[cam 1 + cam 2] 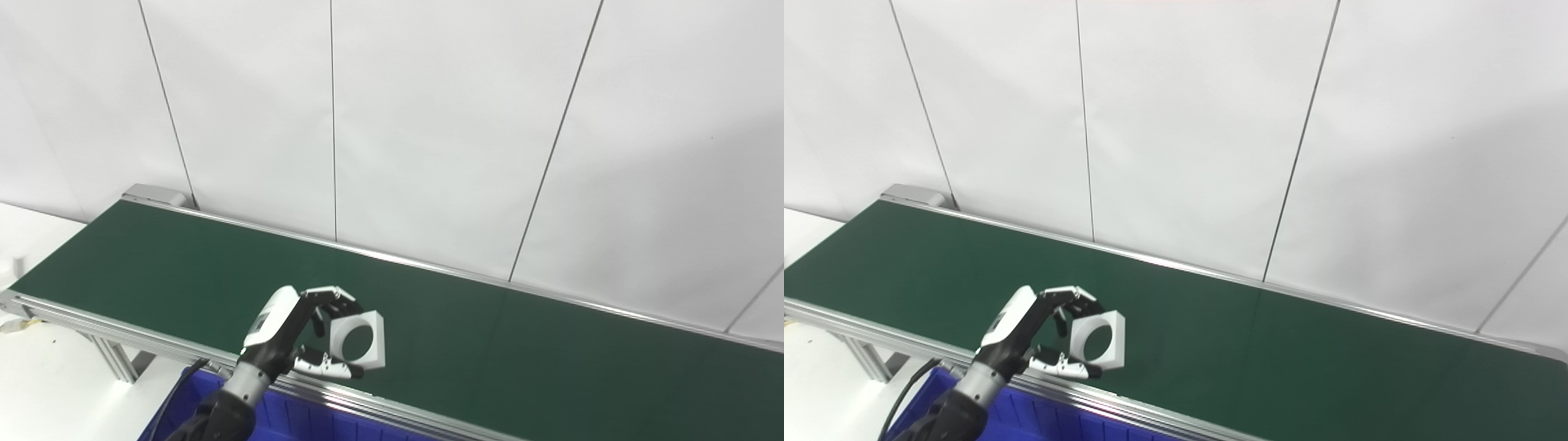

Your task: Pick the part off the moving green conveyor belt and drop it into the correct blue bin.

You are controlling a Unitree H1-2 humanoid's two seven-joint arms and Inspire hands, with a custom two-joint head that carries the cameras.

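White square part [358, 340] with round hole gripped between fingers [327, 294] and thumb of left hand [288, 331], above green belt [490, 343], near blue bin [306, 422]

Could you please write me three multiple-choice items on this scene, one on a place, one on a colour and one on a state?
1. Where is the blue bin?
A. On the belt
B. Below the belt's near rail
C. Against the wall

2. What colour is the part?
A. White
B. Red
C. Black

3. What is the left hand doing?
A. Hanging open, far from the part
B. Closed on nothing
C. Gripping the part

Answers:
1. B, the bin shows at the bottom edge, under the rail of the conveyor belt.
2. A, it is a white square block with a round hole.
3. C, fingers sit on its top and the thumb under it.
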